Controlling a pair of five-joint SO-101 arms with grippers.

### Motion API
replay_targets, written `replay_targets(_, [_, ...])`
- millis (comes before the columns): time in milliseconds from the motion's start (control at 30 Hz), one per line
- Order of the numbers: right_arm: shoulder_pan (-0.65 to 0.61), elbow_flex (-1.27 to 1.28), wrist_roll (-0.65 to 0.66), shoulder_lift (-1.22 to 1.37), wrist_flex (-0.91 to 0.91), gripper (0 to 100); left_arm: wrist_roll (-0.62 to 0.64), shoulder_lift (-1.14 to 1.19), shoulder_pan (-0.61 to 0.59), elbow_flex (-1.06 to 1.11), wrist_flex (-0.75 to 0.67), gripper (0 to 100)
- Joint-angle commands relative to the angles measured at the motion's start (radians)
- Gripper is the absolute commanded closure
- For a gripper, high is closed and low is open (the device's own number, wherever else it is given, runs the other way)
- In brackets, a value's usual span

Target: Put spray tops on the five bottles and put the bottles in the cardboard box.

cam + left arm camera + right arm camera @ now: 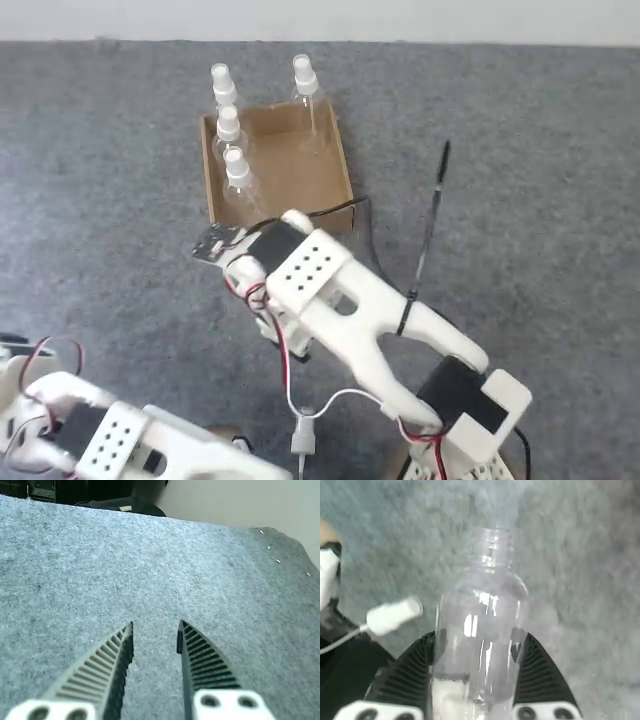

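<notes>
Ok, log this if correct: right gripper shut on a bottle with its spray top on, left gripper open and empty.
One error: the right wrist view shows the bottle with a bare neck, no spray top. The right gripper is shut on it; the left gripper is open and empty.

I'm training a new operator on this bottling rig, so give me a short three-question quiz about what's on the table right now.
1. How many capped bottles stand in the cardboard box?
2. True or false: the left gripper is open and empty.
3. The bottle in the right gripper is: A capped, B uncapped, C broken.
Key: 1 four; 2 true; 3 B.
</notes>
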Motion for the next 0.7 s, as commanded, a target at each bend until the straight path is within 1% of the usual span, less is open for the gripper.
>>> replay_targets(0, [0.070,-0.012,0.014,-0.097,0.053,96.4,0.008,-0.005,0.000,-0.015,-0.032,86])
replay_targets(67, [0.101,0.031,0.048,-0.127,0.050,96.4,0.008,-0.005,0.002,-0.015,-0.032,86])
replay_targets(167, [0.143,0.107,0.146,-0.193,0.050,96.4,0.008,-0.005,0.002,-0.015,-0.032,86])
replay_targets(233, [0.186,0.166,0.166,-0.246,0.031,96.4,0.008,-0.005,0.002,-0.015,-0.032,86])
replay_targets(333, [0.278,0.256,0.172,-0.312,-0.015,96.5,0.008,-0.005,0.002,-0.015,-0.032,86])
replay_targets(500, [0.466,0.373,0.184,-0.389,-0.117,96.6,0.008,-0.005,0.002,-0.015,-0.032,86])
replay_targets(667, [0.651,0.440,0.311,-0.407,-0.203,96.4,0.008,-0.005,0.002,-0.013,-0.032,86])
